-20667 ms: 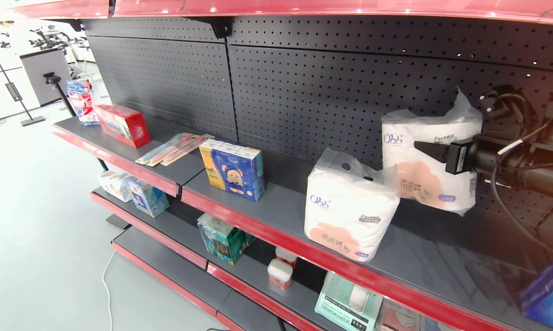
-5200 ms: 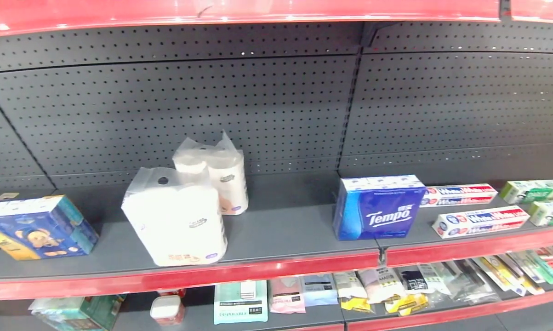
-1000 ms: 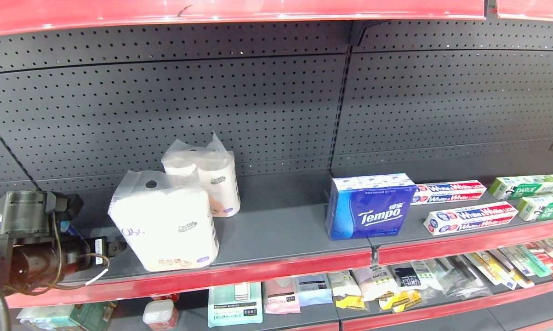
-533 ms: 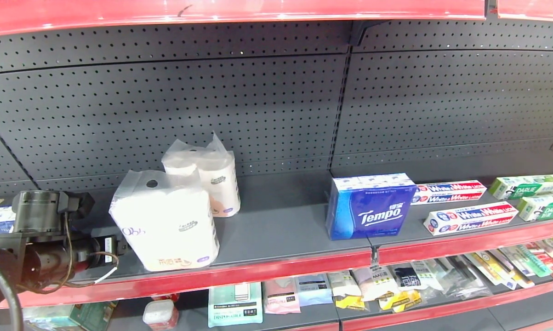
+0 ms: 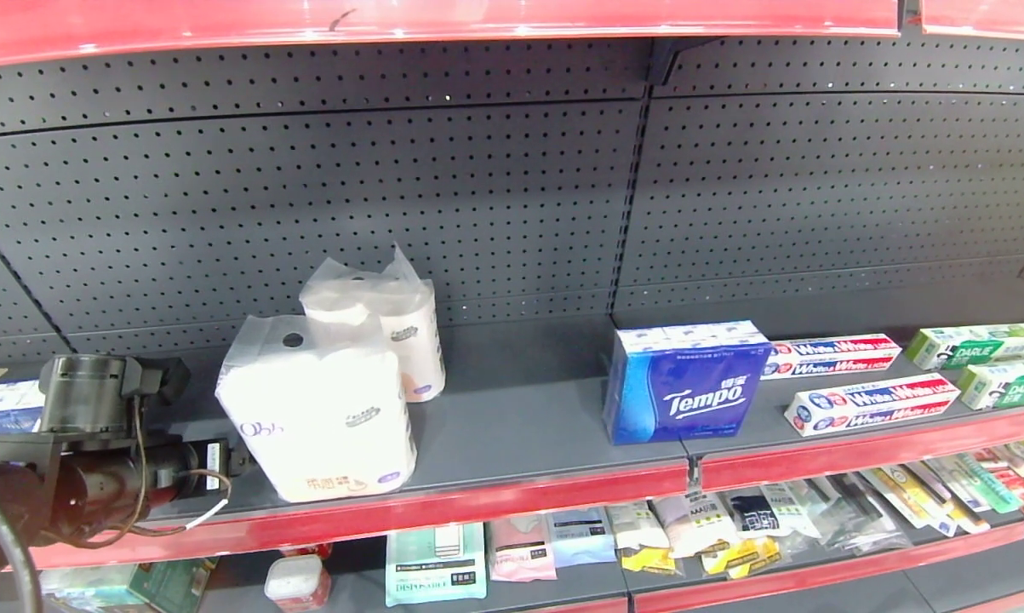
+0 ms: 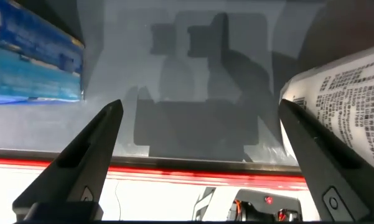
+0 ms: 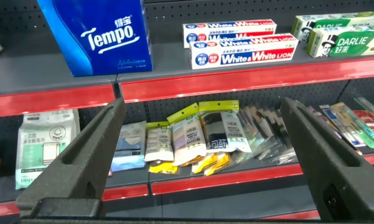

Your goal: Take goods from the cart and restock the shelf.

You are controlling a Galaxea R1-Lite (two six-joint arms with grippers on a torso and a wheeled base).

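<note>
A white toilet paper pack [image 5: 316,417] stands near the front edge of the grey shelf [image 5: 520,409]. A second pack [image 5: 401,328] stands just behind it by the pegboard. My left gripper [image 5: 229,456] is low over the shelf at the front pack's left side. In the left wrist view the left gripper [image 6: 200,109] is open, and one finger [image 6: 311,149] lies against the printed wrapper of that pack [image 6: 342,99]. My right gripper [image 7: 203,102] is open and holds nothing, out in front of the lower shelves.
A blue tissue pack [image 5: 686,383] stands mid-shelf, with toothpaste boxes [image 5: 869,400] to its right. Another blue tissue pack [image 6: 31,62] lies left of my left gripper. Sachets lie on the lower shelf. Bare shelf lies between the toilet paper and the blue pack.
My left arm has moved right along the shelf. The front toilet paper pack has slid a little to the right with it, closer to the rear pack.
</note>
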